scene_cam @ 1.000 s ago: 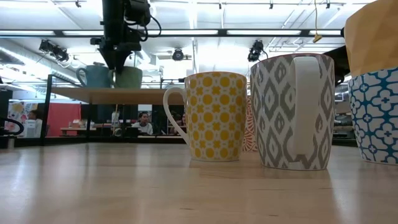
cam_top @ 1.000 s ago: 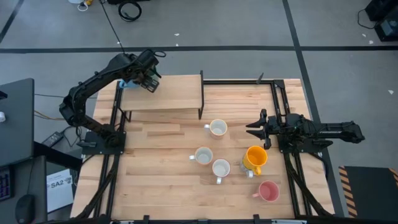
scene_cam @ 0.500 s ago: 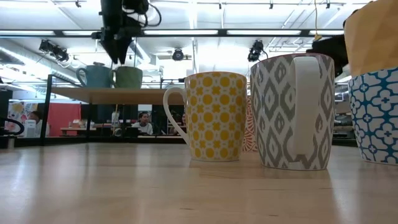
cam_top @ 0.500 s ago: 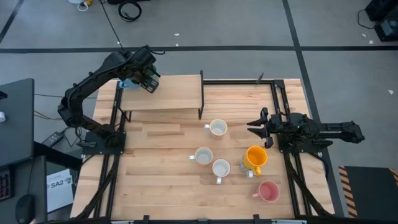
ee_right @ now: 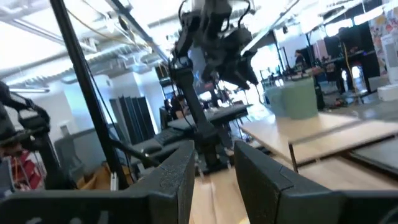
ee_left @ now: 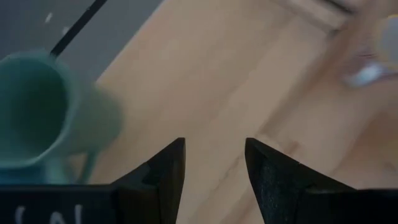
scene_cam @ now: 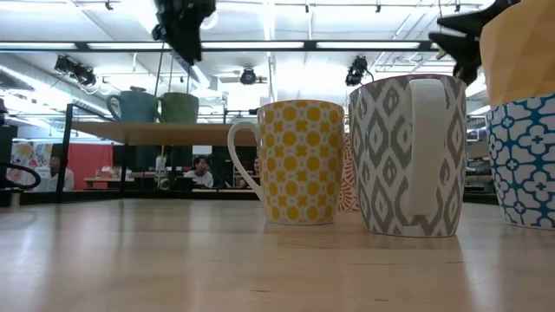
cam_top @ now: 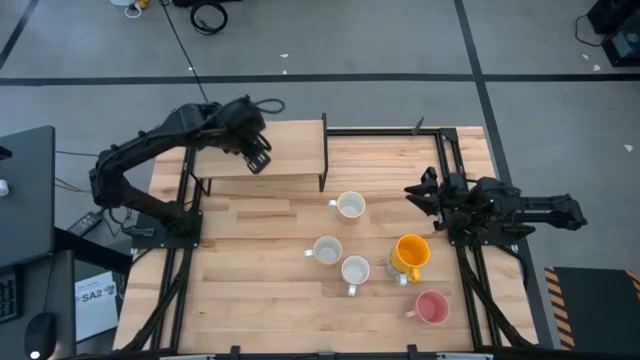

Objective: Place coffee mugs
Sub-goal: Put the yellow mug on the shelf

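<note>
High view first: we are seeing the left gripper hovering over the raised wooden shelf, its fingers parted and holding nothing. On that shelf the blue ceramic mug and the dark green ceramic mug are standing side by side. Three white mugs, all empty, are sitting mid-table, then the orange-yellow mug and the pink mug. The right gripper is waiting slightly parted, empty, beside them.

Robotics lab (ceiling strip lights)
</note>
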